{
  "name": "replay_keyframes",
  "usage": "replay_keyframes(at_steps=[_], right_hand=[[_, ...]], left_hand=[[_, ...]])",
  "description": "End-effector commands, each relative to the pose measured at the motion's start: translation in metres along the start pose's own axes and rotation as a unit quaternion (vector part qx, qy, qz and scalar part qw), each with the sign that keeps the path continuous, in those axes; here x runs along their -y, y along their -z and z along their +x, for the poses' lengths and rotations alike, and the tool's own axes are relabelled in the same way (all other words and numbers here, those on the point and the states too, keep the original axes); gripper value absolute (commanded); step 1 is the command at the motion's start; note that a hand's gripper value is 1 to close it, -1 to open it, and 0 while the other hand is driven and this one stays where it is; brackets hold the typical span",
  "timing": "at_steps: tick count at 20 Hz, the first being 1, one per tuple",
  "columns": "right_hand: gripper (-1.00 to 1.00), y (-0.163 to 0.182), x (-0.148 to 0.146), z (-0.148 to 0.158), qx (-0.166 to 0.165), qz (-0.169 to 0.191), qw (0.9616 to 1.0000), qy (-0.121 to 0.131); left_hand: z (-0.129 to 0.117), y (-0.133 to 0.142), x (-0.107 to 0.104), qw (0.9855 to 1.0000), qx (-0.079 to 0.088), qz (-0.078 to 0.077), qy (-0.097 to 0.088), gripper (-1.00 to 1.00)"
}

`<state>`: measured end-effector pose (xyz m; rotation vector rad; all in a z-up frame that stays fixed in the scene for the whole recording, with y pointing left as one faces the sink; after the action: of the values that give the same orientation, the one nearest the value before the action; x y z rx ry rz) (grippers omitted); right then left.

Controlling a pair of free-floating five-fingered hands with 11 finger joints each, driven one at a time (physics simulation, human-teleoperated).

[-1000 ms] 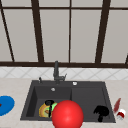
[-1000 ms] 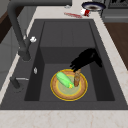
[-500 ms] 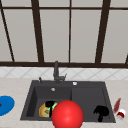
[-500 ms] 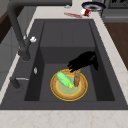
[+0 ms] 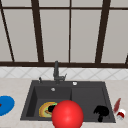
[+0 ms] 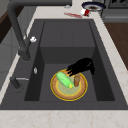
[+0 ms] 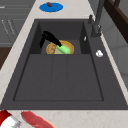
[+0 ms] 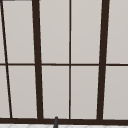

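Left hand (image 6: 81, 66) reaching into the sink (image 6: 67, 32), fingers curled over the green cucumber-like piece (image 6: 64, 79) on a yellow plate (image 6: 61, 93) in the basin. Right hand (image 5: 101, 111) hovering at the sink's right end, fingers loosely curled, near a red-and-white bottle (image 5: 121, 114) on the counter (image 5: 15, 87).

Front, both sides, above sink (image 5: 30, 100)

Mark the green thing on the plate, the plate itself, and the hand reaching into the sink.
green thing (image 6: 64, 79), left side view, middle of its body
plate (image 6: 80, 92), left side view, bare orange rim
left hand (image 6: 82, 65), left side view, back of the hand
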<state>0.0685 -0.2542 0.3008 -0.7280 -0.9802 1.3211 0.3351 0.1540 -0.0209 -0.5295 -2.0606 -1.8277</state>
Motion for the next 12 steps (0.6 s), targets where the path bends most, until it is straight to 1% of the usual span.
replay_keyframes(at_steps=[1,2,4,7,9,12], right_hand=[[0.0,0.0,0.0,0.0,0.0,0.0,1.0,0.0],[0.0,0.0,0.0,0.0,0.0,0.0,1.0,0.0],[0.0,0.0,0.0,0.0,0.0,0.0,1.0,0.0],[0.0,0.0,0.0,0.0,0.0,0.0,1.0,0.0],[0.0,0.0,0.0,0.0,0.0,0.0,1.0,0.0],[0.0,0.0,0.0,0.0,0.0,0.0,1.0,0.0]], left_hand=[[-0.012,0.007,0.021,0.9986,0.029,-0.041,0.013,-1.0],[-0.014,0.009,0.024,0.9987,0.027,-0.042,0.009,-1.0],[-0.019,0.013,0.029,0.999,0.017,-0.042,-0.004,-1.0],[-0.025,0.021,0.035,0.999,0.004,-0.044,-0.005,-1.0],[-0.031,0.023,0.035,0.9988,-0.002,-0.046,-0.016,-1.0],[-0.036,0.026,0.032,0.9983,-0.01,-0.041,-0.04,-1.0]])
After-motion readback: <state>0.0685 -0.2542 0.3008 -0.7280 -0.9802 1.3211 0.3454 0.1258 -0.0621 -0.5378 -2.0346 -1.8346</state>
